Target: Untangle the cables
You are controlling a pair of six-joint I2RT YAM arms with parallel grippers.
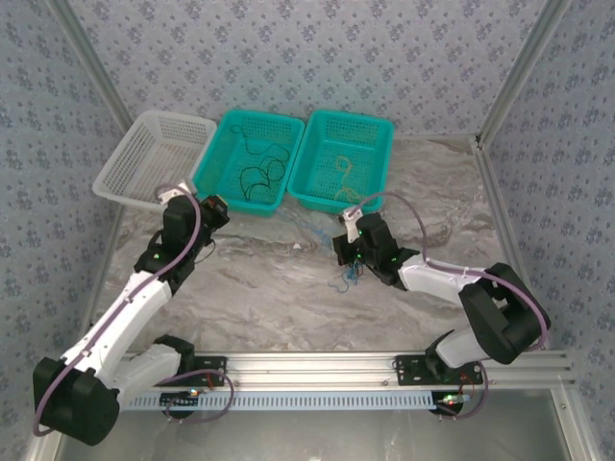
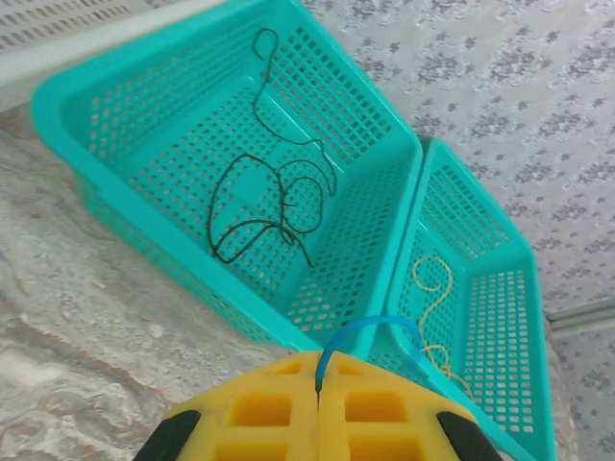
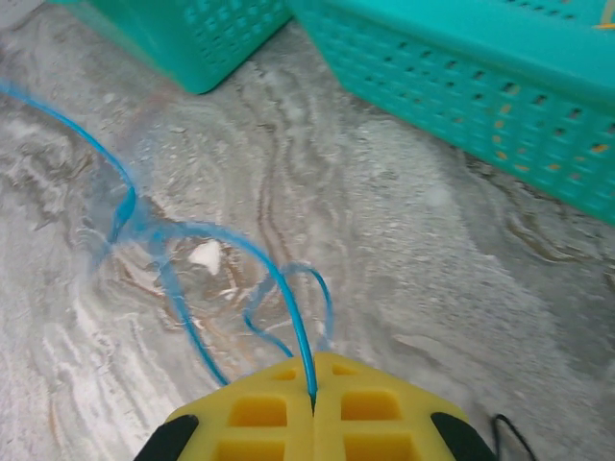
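On the grey marbled tabletop (image 1: 269, 298), before two teal plastic mesh baskets (image 1: 209, 165) holding a black cord (image 2: 259, 206) and a yellow cord (image 2: 432, 283), my left gripper (image 2: 317, 370) and right gripper (image 3: 313, 370) each pinch the thin blue cable (image 3: 279, 279). Freeing it is the step in hand, I judge; next, draw gently apart.

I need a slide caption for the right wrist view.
Right gripper shut on a blue cable looping over the marble table.
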